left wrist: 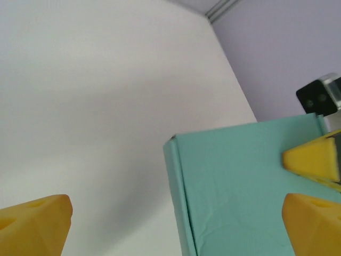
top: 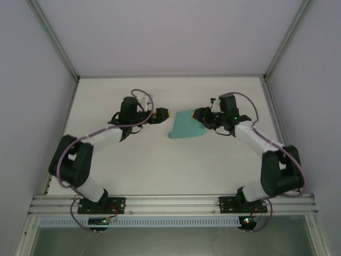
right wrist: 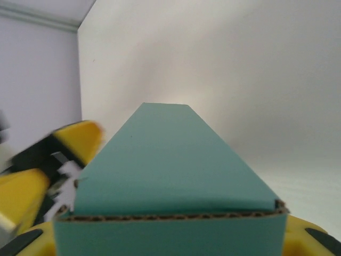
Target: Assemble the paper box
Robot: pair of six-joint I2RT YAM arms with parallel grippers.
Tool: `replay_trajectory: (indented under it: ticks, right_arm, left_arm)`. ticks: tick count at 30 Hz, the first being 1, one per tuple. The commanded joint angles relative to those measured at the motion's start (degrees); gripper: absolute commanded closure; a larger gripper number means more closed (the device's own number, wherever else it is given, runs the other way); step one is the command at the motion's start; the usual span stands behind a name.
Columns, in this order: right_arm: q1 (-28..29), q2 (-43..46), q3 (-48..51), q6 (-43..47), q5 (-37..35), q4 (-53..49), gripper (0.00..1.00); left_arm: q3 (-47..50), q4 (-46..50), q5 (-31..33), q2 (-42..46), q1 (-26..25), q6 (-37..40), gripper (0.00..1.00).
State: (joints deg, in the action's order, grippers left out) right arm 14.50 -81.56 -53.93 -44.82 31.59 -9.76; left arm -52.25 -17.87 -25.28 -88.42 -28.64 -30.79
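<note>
box (top: 186,127): at desk (top: 160,170) centre, between claws | left claw (top: 162,114): wide open, empty, beside it | right claw (top: 203,120): seemingly clamped on its right end | handling: judged light, creasable card; grip edges

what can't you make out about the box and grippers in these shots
- Top view: right end of the paper box, covered by the right gripper; fold lines too small.
- Left wrist view: the box's lower and right parts, cut off by the frame edges.
- Right wrist view: the box's underside, hidden by its own top; the left gripper, blurred.
</note>
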Motion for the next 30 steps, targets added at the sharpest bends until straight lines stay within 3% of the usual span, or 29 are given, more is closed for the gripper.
replay_trajectory:
  ticks: [1,4,7,13,18,28,30]
  right_arm:
    - [-3.2,4.4,-2.0,-0.9,-5.9,-16.7,0.54]
    - [-6.7,7.2,-1.9,-3.9,-1.6,-18.9,0.54]
    - [-10.1,8.6,-1.5,-8.8,4.4,-18.8,0.56]
    - [-12.6,8.7,-3.6,-11.2,11.1,-22.5,0.59]
    - [-11.5,9.0,-3.3,-12.3,14.0,-24.3,0.59]
    - [-10.6,8.6,-1.1,-13.4,17.4,-25.1,0.61]
    - [-10.0,8.2,-1.2,-13.4,17.9,-25.0,0.60]
  left_arm:
    - [-2.2,12.0,22.6,5.9,-10.0,25.8,0.00]
    - [-0.4,8.2,30.6,7.9,-19.1,42.1,0.00]
    - [2.0,3.3,34.5,8.2,-25.6,54.5,0.00]
    - [1.8,-1.3,44.0,2.8,-33.5,70.0,0.00]
    - [0.1,-8.2,51.9,-3.5,-33.7,75.6,0.00]
    - [-0.4,-12.8,47.8,-4.8,-33.1,74.1,0.00]
    - [-0.5,-13.2,47.6,-5.1,-32.8,74.5,0.04]
